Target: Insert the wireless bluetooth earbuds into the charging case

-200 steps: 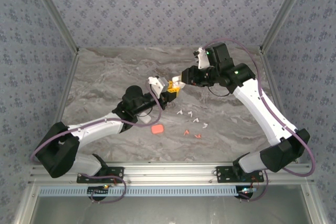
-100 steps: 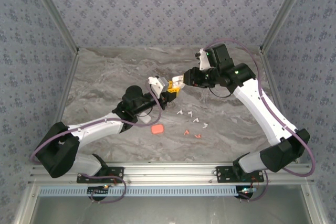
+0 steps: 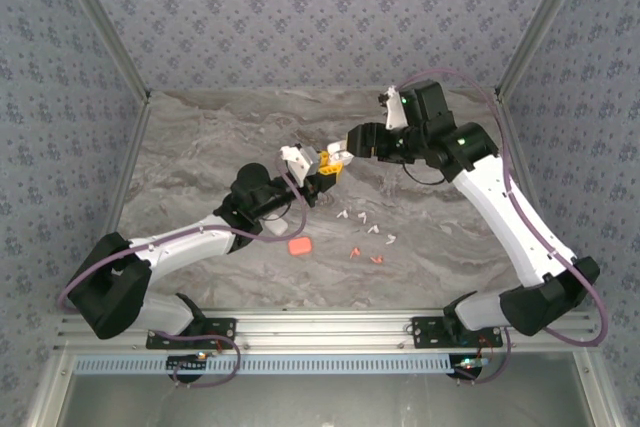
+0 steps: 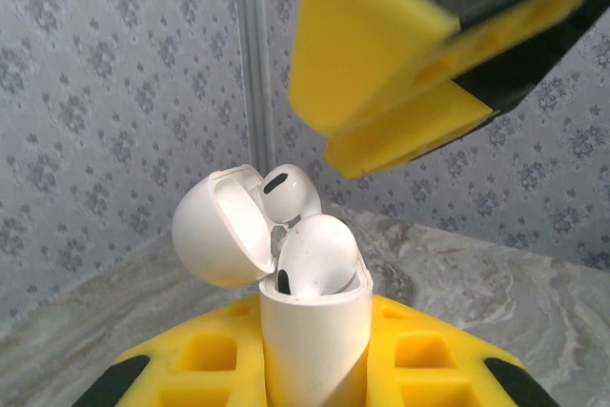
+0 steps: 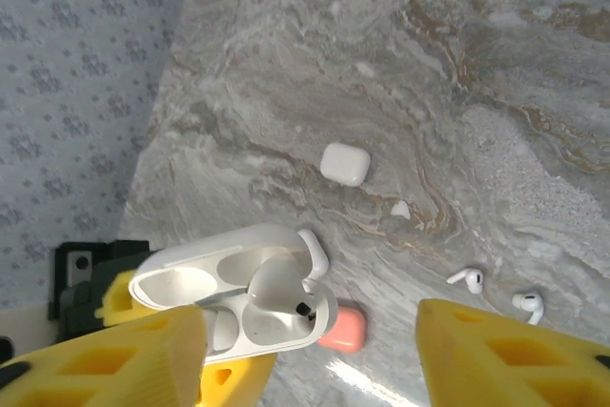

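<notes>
Nearest my bases, a red case [image 3: 298, 246], a closed white case [image 5: 345, 164], two red earbuds [image 3: 377, 259] and several white earbuds [image 3: 375, 230] lie loose on the worktop [image 3: 200, 147]; that work is outstanding. Further out, my left gripper [image 3: 322, 169] is clenched on the open charging case [image 4: 315, 331], held off the worktop. Just beyond it, my right gripper [image 3: 344, 152] was pinched nearly closed a second ago and now stands released, with nothing between its fingers. Judgement: an earbud [image 4: 319, 253] has just been let go into the case. It sits at the mouth, with a second bud [image 4: 289, 190] behind it by the lid. Not verifiable — whether either is fully seated, since the stems are hidden inside.
</notes>
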Controlling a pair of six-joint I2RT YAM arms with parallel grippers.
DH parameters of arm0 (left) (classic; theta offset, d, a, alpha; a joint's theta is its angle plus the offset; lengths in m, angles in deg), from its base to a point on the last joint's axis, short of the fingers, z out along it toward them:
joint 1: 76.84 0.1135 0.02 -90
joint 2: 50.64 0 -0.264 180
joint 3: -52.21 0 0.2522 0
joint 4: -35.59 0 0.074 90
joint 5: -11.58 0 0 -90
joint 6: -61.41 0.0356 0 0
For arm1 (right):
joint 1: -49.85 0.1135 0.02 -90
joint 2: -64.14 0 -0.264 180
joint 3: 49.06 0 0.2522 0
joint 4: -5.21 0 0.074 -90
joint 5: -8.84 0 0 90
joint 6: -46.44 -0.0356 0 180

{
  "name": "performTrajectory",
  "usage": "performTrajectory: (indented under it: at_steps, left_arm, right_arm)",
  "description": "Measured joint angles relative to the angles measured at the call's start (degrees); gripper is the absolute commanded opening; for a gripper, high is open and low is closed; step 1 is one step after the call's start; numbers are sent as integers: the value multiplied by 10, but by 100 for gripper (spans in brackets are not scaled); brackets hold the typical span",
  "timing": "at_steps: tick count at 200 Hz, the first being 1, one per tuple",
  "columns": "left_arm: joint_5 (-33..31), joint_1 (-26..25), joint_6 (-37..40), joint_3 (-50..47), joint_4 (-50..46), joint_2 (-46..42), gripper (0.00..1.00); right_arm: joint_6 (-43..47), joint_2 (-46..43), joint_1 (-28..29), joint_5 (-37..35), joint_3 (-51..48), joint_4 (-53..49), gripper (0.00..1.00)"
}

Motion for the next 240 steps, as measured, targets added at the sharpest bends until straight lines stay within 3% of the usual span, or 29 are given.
performTrajectory:
  at_steps: [25,52,91,131,152,167,240]
  left_arm:
    - [6,2,9,0,35,0,0]
    - [45,23,0,0,78,2,0]
    - [141,78,-37,14,99,10,0]
    - [224,104,-58,31,101,11,0]
    - [250,105,-59,31,97,10,0]
    - [260,105,-58,31,94,10,0]
    - [274,105,-58,37,78,10,0]
  right_arm:
    - [7,-21,4,-4,2,20,82]
    - [28,-46,-31,44,2,49,88]
    - [68,-82,-99,151,5,66,85]
    - [120,-62,-95,224,58,28,78]
    - [141,-48,-81,227,77,4,73]
    - [149,-38,-68,220,82,-11,76]
    - [129,42,-14,92,134,-64,79]
